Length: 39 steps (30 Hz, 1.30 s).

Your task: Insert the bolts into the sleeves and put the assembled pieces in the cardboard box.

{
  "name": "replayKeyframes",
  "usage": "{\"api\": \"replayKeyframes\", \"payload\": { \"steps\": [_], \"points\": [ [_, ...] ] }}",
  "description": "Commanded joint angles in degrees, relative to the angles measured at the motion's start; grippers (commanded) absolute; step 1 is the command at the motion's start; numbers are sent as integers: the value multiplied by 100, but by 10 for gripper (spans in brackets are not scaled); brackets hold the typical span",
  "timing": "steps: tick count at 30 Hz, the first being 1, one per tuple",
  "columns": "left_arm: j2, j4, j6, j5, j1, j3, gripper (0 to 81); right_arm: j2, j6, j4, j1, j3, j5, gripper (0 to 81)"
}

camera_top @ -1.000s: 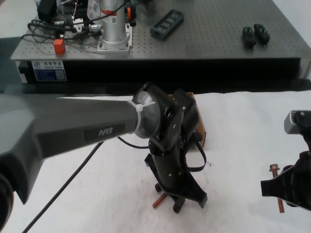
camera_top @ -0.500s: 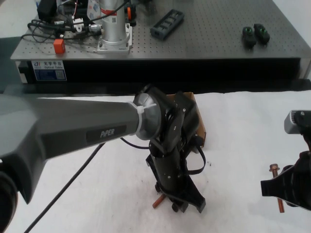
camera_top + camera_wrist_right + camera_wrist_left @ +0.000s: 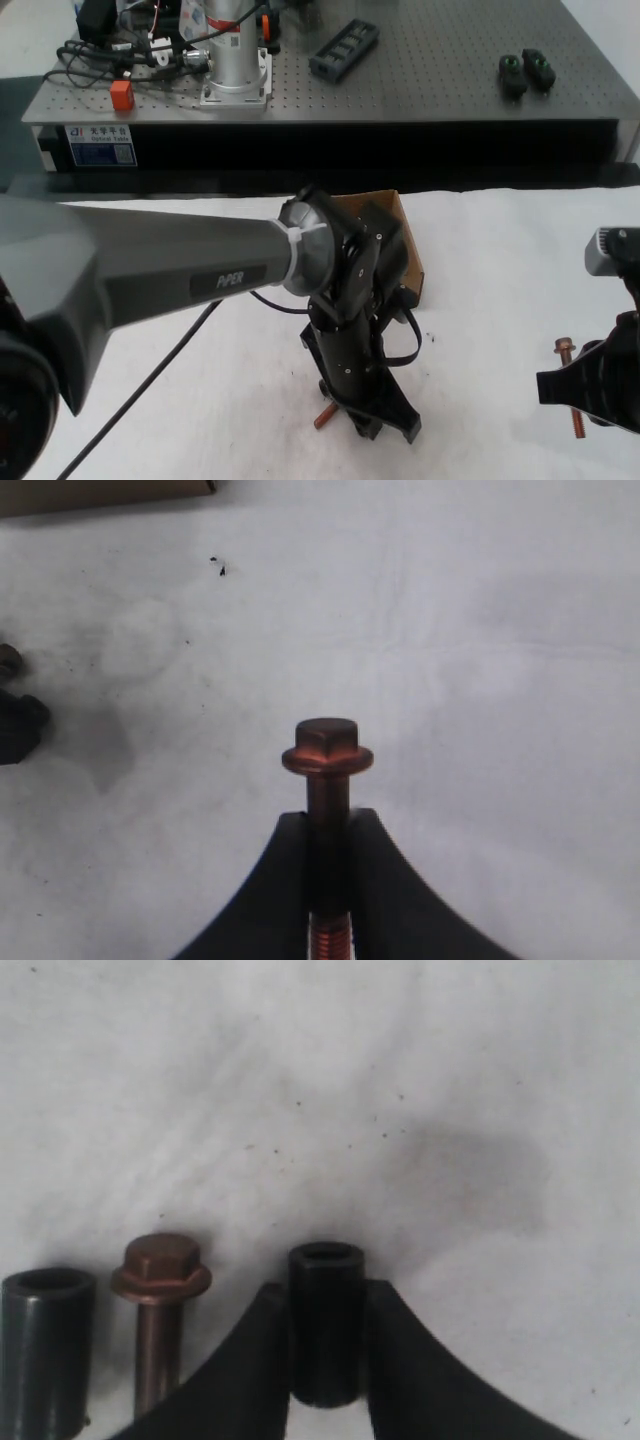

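Our left gripper (image 3: pixel 327 1298) squeezes the short black metal sleeve (image 3: pixel 325 1350) down at the white cloth (image 3: pixel 400 1080). Our right gripper (image 3: pixel 328 825) pinches the long copper bolt (image 3: pixel 327 748), well apart. If either one tips, we think the bolt could miss the hole and fall.

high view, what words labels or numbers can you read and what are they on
Left arm: a short maker's name on its casing, brand print, left unquoted.
Label on the front of the metal bench: print too small to read.
No other text can be read.
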Motion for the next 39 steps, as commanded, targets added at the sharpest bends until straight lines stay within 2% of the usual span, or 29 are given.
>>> {"api": "replayKeyframes", "payload": {
  "steps": [1, 7, 11, 14, 16, 19, 21, 23, 27, 33, 39],
  "points": [
    [-2, -58, 116, -25, -20, -45, 0, -49, -49, -201, -32, -24, -209, 34],
    [-857, -369, -297, -15, 103, 147, 7, -273, 125, -1007, -32, -1, -1396, 34],
    [-2156, -1782, -941, 70, 211, 1270, 7, -559, 797, -2213, -20, 175, -2247, 34],
    [-3129, -3083, -1264, 487, 235, 2283, 7, -589, 1437, -3149, -15, 368, -3082, 34],
    [-3733, -3883, -1602, 699, 235, 2855, 7, -574, 1784, -3566, -15, 477, -3307, 34],
    [-4373, -4960, -2121, 1151, 235, 3609, 7, -575, 2160, -4305, 40, 561, -3377, 34],
    [-4670, -5365, -2147, 1623, 235, 3959, 7, -502, 2456, -5189, 152, 559, -3396, 34],
    [-4834, -5590, -2147, 1972, 198, 4170, 7, -384, 2904, -6145, 346, 559, -3457, 34],
    [-4911, -5864, -2147, 2676, 199, 4261, 7, -65, 3321, -6844, 840, 546, -3650, 34],
    [-4911, -6319, -2354, 2732, 199, 4261, 7, 234, 3237, -6840, 1324, 546, -3650, 34],
    [-4911, -6384, -2405, 2630, 199, 4261, 7, 231, 3068, -6779, 1335, 546, -3499, 34]
  ]
}}
